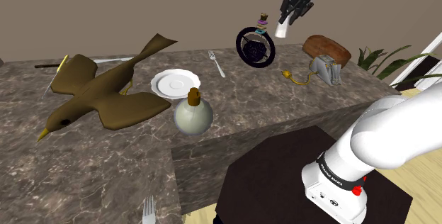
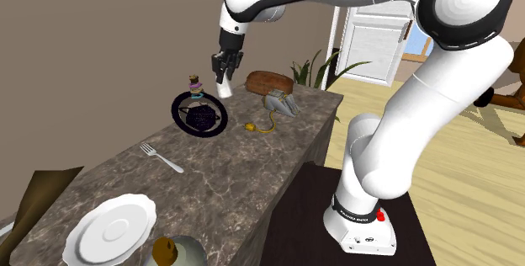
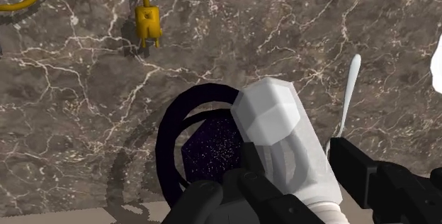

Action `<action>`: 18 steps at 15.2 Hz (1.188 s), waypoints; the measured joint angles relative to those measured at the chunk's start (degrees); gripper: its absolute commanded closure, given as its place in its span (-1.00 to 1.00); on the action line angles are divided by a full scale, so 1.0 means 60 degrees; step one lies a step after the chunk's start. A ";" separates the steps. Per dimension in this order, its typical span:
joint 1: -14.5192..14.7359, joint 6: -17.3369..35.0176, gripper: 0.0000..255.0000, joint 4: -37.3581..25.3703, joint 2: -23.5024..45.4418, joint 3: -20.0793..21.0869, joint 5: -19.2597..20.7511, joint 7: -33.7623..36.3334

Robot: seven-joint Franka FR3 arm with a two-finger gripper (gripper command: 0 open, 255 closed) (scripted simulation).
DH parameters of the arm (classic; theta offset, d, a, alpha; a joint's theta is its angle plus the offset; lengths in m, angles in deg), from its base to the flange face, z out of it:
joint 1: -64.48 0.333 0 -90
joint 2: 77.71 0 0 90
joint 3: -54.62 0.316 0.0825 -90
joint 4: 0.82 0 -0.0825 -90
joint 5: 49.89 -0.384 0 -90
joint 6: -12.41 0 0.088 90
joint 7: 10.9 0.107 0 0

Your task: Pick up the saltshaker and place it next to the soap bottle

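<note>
My gripper hangs in the air over the far end of the marble counter, shut on a white saltshaker. The shaker points down out of the black fingers, and in the wrist view it sits clasped between them. Just below and to the shoulder view's left of it stands a dark ring-shaped thing with a striped stacked cap, which is not the soap bottle. That thing stands upright on the counter, and its ring lies to the shoulder view's left of the held shaker.
A brown bird figure, a white plate and a round pale corked soap bottle stand at the counter's near end. A fork, a yellow plug and cord, a grey toaster and a loaf lie near the dark ring.
</note>
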 measured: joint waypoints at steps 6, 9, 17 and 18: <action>0.0029 -0.0686 1.00 -0.0584 -0.0114 0.0156 0.0030 0.0192; 0.0128 -0.0667 1.00 -0.0221 -0.0481 0.0674 0.0107 0.0842; 0.0553 -0.0549 1.00 0.0524 -0.1144 0.2216 0.0050 0.2766; 0.0611 -0.0521 1.00 0.0602 -0.1199 0.2405 0.0031 0.3001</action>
